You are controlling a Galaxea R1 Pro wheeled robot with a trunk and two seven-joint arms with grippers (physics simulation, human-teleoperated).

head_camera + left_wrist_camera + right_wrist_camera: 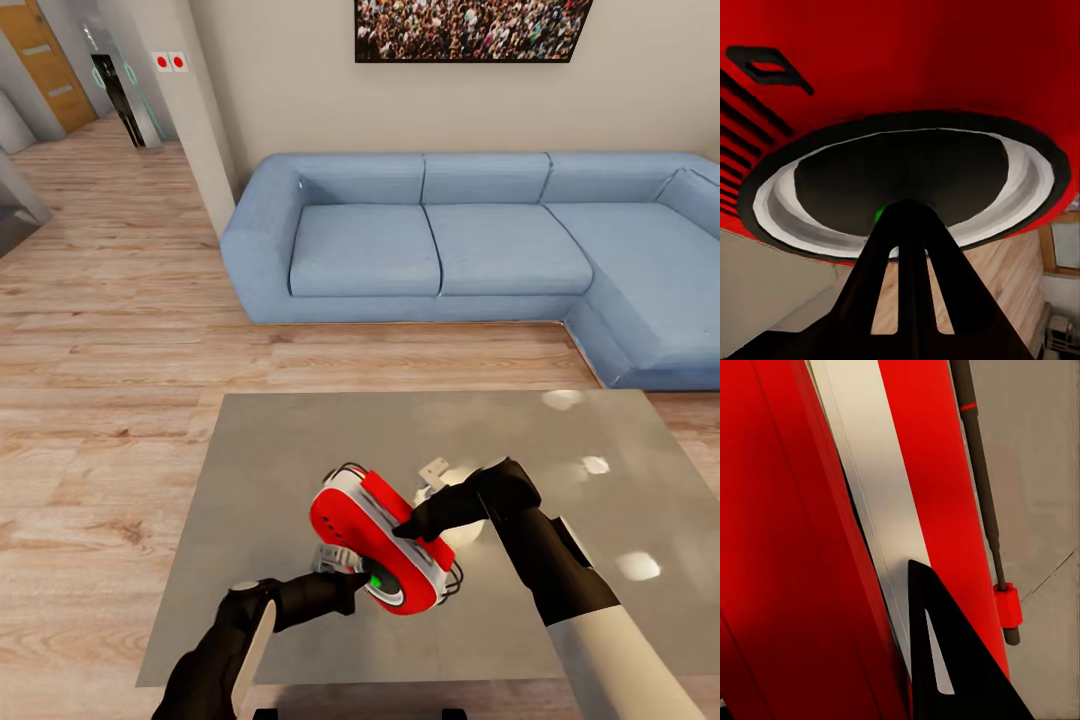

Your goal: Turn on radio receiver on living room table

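The glossy grey tabletop (300, 450) stands on light wood floor (110, 330) before a blue sofa (450, 240). Above the tabletop, the small red radio with white trim (375, 535) is tilted, clamped by the right gripper (408, 530). The left gripper (358, 578), its fingers together, touches the radio's dark dial (900, 176), which is partly hidden.

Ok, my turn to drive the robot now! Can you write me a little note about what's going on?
Right gripper: shut on the radio, pinching its white-trimmed edge and holding it tilted above the table.
Left gripper: fingers together, tip at the round dark dial on the radio's face, beside a small green light.
Done: radio gripped, dial reached.
Left: I can't tell if it is on; check that green light.
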